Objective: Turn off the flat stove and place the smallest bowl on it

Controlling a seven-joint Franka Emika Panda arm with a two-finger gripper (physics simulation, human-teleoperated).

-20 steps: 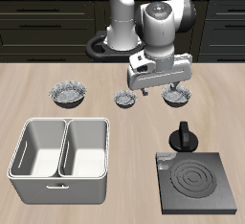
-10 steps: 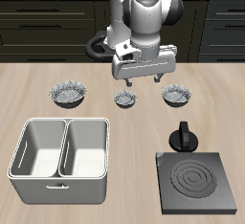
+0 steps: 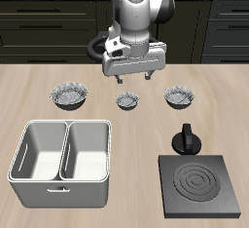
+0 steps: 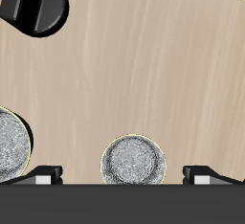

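Since a second ago my hand has swung across from above the wider bowl on my left to hover over the smallest bowl, which sits mid-worktop between two wider bowls. From outside I see the fingers spread, pointing straight down, clear of the bowl. Only the wrist camera shows the smallest bowl centred between both fingertips. Only the exterior shows the flat stove at the front corner, coils dark, knob behind it.
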